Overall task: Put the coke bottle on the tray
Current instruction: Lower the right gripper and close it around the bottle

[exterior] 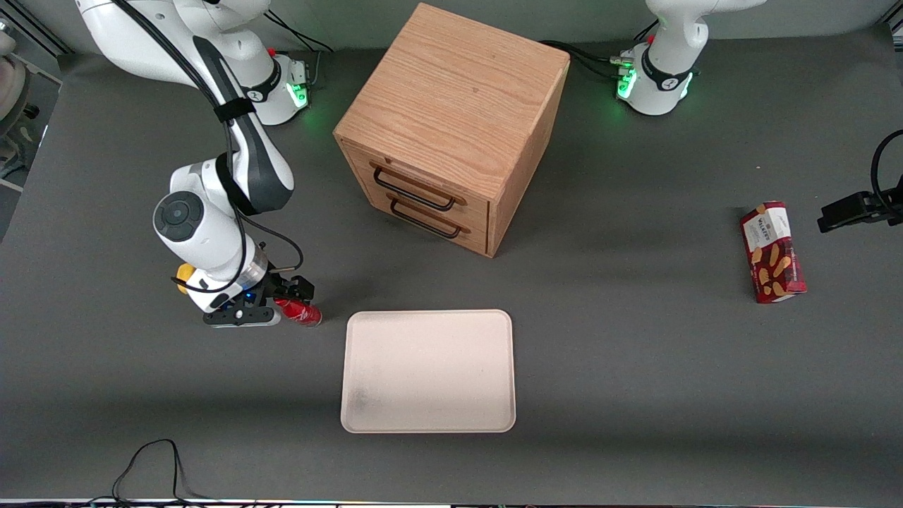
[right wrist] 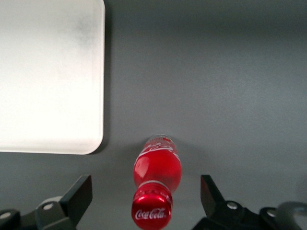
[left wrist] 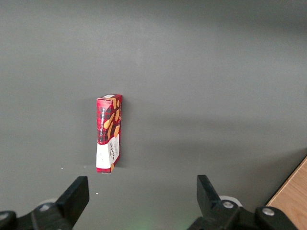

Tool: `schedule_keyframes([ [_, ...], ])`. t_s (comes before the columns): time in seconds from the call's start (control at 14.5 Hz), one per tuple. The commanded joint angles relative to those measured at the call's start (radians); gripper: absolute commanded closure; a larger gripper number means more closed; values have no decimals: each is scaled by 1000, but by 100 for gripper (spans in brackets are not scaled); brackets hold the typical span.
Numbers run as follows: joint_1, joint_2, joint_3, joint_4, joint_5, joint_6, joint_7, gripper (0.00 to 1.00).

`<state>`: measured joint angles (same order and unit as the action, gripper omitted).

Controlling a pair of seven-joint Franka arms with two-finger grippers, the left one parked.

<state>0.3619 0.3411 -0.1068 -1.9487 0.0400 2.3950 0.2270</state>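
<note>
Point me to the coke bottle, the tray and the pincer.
coke bottle point(right wrist: 157, 167): right wrist view, on its red body, standing on the table.
tray point(exterior: 428, 370): front view, on its bare flat middle.
pincer point(right wrist: 146, 194): right wrist view, midway between the open fingertips, either side of the bottle.

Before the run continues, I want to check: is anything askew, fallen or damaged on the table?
Nothing looks damaged or spilled. The coke bottle stands upright on the table beside the tray, between the open gripper's fingers.
</note>
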Motion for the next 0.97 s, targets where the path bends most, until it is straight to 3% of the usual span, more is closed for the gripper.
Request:
schedule_keyframes([
  [0.0, 8, 1, -4, -1, 4, 15, -3, 0],
  [0.07, 8, 1, -4, -2, 3, 15, -3, 0],
  [0.14, 8, 1, -4, -2, 3, 12, -3, 10],
  [0.34, 6, -1, -4, -1, 3, 4, -15, 55],
  [0.62, 5, -2, -4, 1, 3, 1, -41, 90],
  [0.69, 2, -4, -4, 1, 4, 0, -47, 98],
  [0.9, -4, -16, -4, 22, 4, -31, -77, 100],
])
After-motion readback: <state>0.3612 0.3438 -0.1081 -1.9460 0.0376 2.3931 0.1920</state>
